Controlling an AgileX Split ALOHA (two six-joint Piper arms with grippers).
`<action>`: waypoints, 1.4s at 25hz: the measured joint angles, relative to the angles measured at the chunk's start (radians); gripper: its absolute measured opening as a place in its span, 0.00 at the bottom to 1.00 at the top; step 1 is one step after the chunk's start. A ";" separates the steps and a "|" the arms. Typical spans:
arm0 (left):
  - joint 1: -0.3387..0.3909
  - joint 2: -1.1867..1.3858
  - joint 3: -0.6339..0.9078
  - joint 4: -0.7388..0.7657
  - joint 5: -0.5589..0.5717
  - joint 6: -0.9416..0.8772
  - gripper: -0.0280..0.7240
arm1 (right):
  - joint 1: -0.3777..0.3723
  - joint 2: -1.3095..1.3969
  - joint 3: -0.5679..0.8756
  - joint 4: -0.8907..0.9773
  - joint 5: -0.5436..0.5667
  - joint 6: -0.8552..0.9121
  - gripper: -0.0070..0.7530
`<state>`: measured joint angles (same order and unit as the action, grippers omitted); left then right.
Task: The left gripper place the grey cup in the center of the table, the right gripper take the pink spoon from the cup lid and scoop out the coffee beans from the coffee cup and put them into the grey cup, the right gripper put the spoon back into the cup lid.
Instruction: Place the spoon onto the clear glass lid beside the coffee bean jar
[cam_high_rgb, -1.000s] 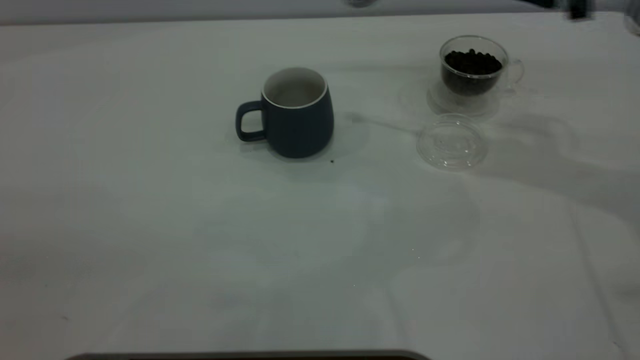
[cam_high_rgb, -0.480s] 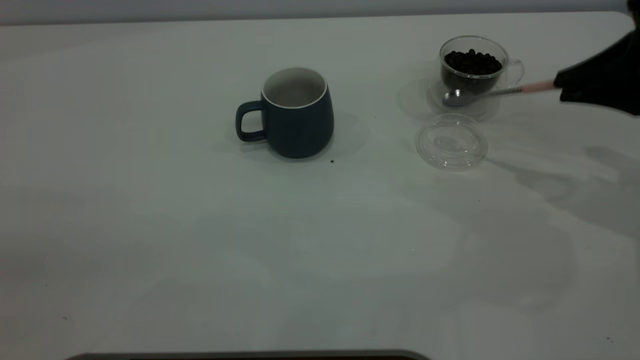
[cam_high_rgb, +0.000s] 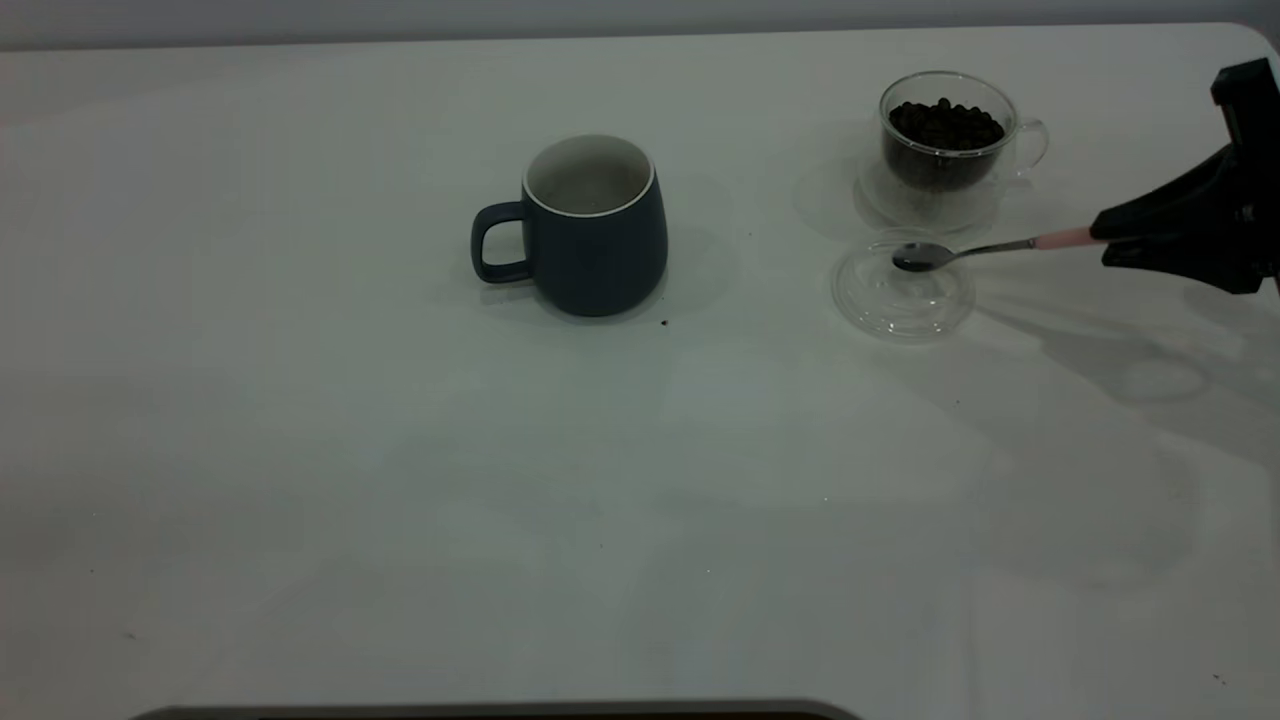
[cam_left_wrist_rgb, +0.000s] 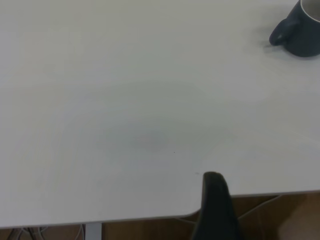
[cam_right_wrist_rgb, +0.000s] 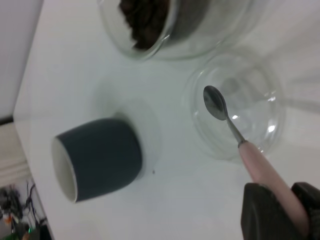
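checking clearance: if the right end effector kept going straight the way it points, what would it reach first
Likely the cup lid: the right end effector, shut on the pink spoon, points leftward with the spoon bowl over it. Height above the lid is unclear.

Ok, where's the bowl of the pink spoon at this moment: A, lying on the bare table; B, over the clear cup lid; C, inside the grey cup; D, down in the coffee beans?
B: the right gripper holds the pink spoon by its handle, with its bowl over the cup lid.
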<state>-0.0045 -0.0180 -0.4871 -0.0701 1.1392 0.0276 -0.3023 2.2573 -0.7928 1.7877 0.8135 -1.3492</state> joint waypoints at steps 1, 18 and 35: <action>0.000 0.000 0.000 0.000 0.000 0.001 0.79 | 0.000 0.010 -0.003 0.004 -0.004 -0.004 0.16; 0.000 0.000 0.000 0.000 0.000 0.003 0.79 | 0.030 0.103 -0.061 0.017 0.042 -0.019 0.16; 0.000 0.000 0.000 0.000 0.000 0.002 0.79 | 0.033 0.105 -0.061 0.017 0.051 -0.113 0.19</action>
<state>-0.0045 -0.0180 -0.4871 -0.0701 1.1392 0.0298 -0.2692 2.3620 -0.8533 1.8042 0.8649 -1.4622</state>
